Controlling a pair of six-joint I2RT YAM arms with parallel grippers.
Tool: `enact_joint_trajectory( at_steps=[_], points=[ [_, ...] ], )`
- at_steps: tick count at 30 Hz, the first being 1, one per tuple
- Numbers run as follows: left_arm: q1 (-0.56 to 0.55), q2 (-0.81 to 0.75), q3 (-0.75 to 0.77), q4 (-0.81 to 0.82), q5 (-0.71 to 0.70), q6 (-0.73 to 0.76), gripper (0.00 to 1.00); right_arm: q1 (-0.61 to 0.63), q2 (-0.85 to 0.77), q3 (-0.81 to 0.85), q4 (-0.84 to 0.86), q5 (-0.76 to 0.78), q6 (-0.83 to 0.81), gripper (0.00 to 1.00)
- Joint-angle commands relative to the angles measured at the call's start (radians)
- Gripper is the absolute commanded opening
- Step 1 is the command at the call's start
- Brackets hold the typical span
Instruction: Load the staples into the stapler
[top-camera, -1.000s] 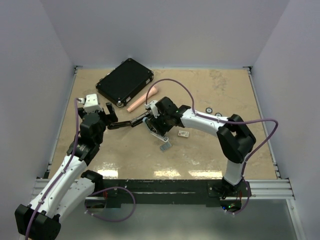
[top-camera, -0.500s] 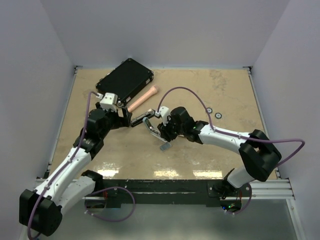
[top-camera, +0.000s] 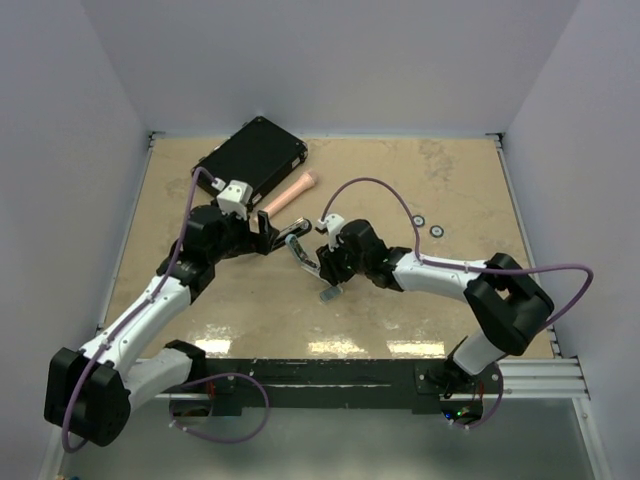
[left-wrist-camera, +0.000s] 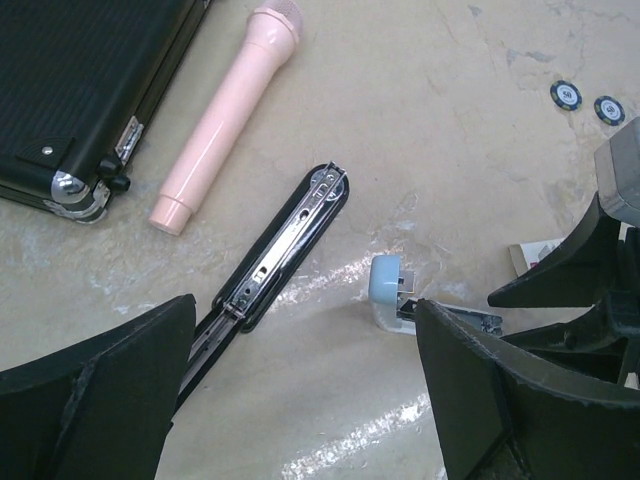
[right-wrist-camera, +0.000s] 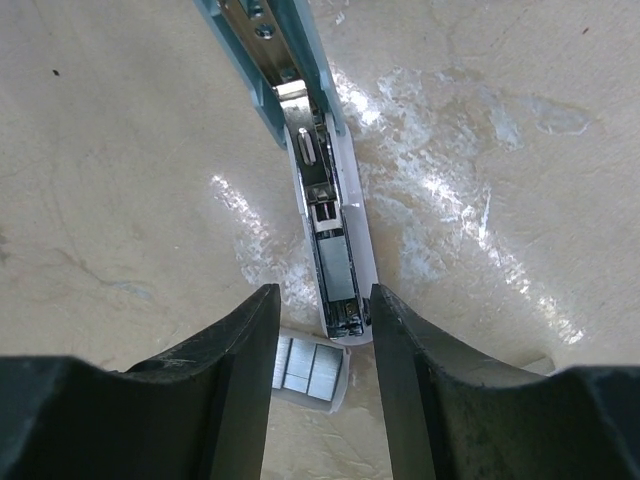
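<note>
A pale blue-and-white stapler (right-wrist-camera: 300, 120) lies hinged open on the table, its metal channel facing up. A flat grey piece (right-wrist-camera: 337, 265) rests in that channel near the front tip. The grey ribbed staples (right-wrist-camera: 312, 365) lie in a small white tray just past the tip. My right gripper (right-wrist-camera: 325, 292) hovers over the tip, open partway, with one finger on each side and a gap on the left. In the top view it (top-camera: 328, 272) covers the stapler's tip. My left gripper (left-wrist-camera: 300, 400) is wide open and empty, with a black stapler (left-wrist-camera: 285, 240) lying open just beyond its left finger.
A black case (top-camera: 250, 160) sits at the far left, with a pink cylinder (top-camera: 286, 195) beside it. Two small black rings (top-camera: 427, 226) lie beyond the right arm. The left gripper (top-camera: 266, 234) sits close to the right wrist.
My right gripper drew back toward the near edge along the pale stapler, and its jaws narrowed. My left arm swung to the right and stayed open.
</note>
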Motion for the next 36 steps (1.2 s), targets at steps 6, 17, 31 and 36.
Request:
enact_joint_trajectory(
  at_steps=[6,17,31,36],
  points=[
    [-0.011,0.072,0.059,0.025,0.075,-0.003,0.95,-0.003,-0.033,-0.062,0.132,0.09,0.082,0.46],
    [-0.03,0.152,0.088,0.02,0.09,-0.016,0.95,-0.001,-0.038,-0.134,0.215,0.065,0.105,0.43],
    [-0.082,0.239,0.137,0.014,0.045,-0.044,0.92,0.02,-0.021,-0.174,0.345,0.057,0.074,0.36],
    [-0.102,0.253,0.15,-0.038,-0.016,-0.039,0.89,0.031,-0.018,-0.174,0.362,0.059,0.057,0.33]
  ],
)
